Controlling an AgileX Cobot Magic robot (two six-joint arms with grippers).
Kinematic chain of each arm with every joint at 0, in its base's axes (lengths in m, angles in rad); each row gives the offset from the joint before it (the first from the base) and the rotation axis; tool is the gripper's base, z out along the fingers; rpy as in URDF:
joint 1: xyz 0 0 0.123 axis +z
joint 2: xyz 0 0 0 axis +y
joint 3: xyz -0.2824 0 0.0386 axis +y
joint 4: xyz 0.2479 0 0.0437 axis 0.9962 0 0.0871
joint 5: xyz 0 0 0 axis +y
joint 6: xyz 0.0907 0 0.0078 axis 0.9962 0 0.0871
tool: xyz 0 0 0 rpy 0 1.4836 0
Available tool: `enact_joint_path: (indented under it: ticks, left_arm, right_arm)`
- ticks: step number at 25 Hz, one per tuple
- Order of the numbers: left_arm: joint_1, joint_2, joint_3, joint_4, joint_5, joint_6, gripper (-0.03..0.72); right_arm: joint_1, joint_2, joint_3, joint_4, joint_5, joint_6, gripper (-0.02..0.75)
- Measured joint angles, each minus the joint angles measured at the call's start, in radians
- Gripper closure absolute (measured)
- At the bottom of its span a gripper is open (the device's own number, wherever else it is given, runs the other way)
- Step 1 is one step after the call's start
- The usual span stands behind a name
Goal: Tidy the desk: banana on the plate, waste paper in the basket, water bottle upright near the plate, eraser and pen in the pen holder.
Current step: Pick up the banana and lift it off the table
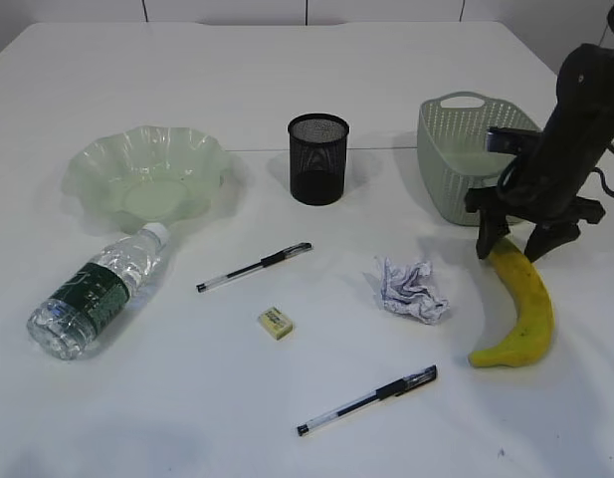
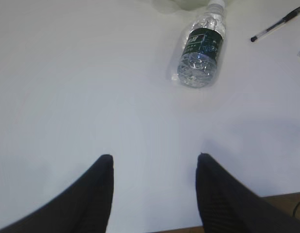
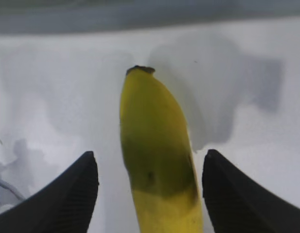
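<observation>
your right fingers (image 3: 150,187) stand spread astride the banana (image 3: 157,165) on the worktop (image 1: 287,100), its long axis running between them; left fingers (image 2: 154,187) spread, empty

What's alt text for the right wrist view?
Right gripper, jaws open, straddles one end of a yellow banana lying on the white table; neither finger visibly touches it. The banana's dark tip points away from the camera.
</observation>
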Motion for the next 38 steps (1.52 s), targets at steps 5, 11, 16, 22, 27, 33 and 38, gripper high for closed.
enact_joint_path:
  ticks: [5,11,16,22,27,33,38]
  left_arm:
    - [0.000,0.000,0.000,0.000,0.000,0.000,0.304]
    - [0.000,0.000,0.000,0.000,0.000,0.000,0.304]
    - [0.000,0.000,0.000,0.000,0.000,0.000,0.304]
    - [0.000,0.000,0.000,0.000,0.000,0.000,0.304]
    - [0.000,0.000,0.000,0.000,0.000,0.000,0.304]
    - [0.000,0.000,0.000,0.000,0.000,0.000,0.304]
    - [0.000,0.000,0.000,0.000,0.000,0.000,0.304]
  right_arm:
    - [0.000,0.000,-0.008,-0.024,0.013,0.000,0.239]
    - [0.000,0.019,-0.008,-0.061,0.047,0.000,0.239]
    - [0.000,0.021,-0.008,-0.076,0.053,0.000,0.239]
    - [0.000,0.021,-0.008,-0.083,0.057,0.000,0.337]
    - [0.000,0.021,-0.008,-0.083,0.058,0.000,0.456]
    - [0.000,0.021,-0.008,-0.083,0.058,0.000,0.474]
    - [0.000,0.021,-0.008,-0.083,0.063,0.000,0.477]
